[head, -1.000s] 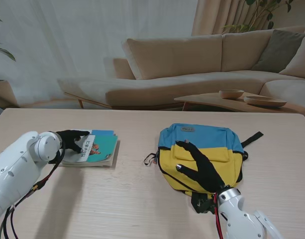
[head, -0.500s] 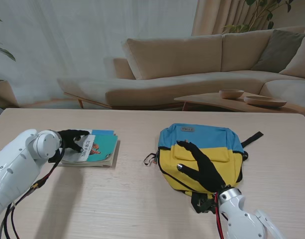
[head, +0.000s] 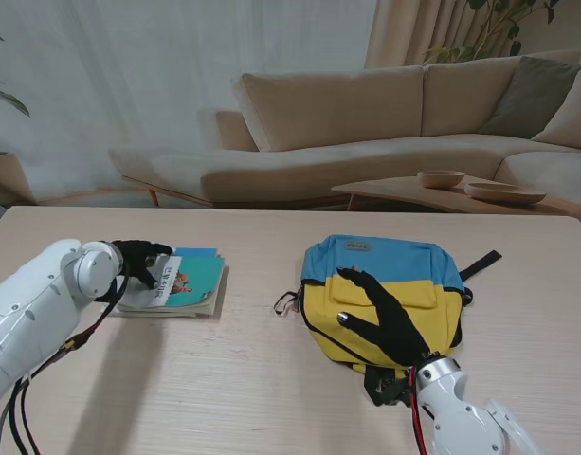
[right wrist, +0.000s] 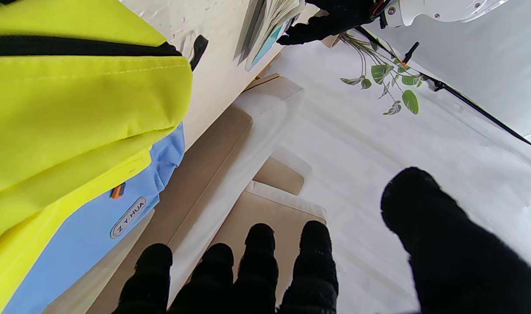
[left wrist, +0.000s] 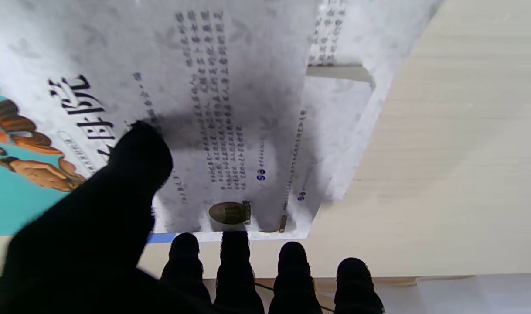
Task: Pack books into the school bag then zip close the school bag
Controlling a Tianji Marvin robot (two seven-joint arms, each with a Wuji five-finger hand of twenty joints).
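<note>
We judge the task barely begun: no book is in the school bag (head: pixel 380 299), and packing and zipping both remain. Nearest us, our right hand (head: pixel 380 318) lies spread over the bag's yellow front, fingers apart, holding nothing; whether it touches the smooth stitched fabric we cannot tell. Beyond its fingertips the panel turns blue, with a small oval label. Our left hand (head: pixel 138 263) rests on the stack of books (head: pixel 181 282), thumb (left wrist: pixel 137 152) on the glossy teal-and-white cover, four fingers at the far edge; whether it grips we cannot tell. The wooden table (head: pixel 252 379) is pale and matte.
</note>
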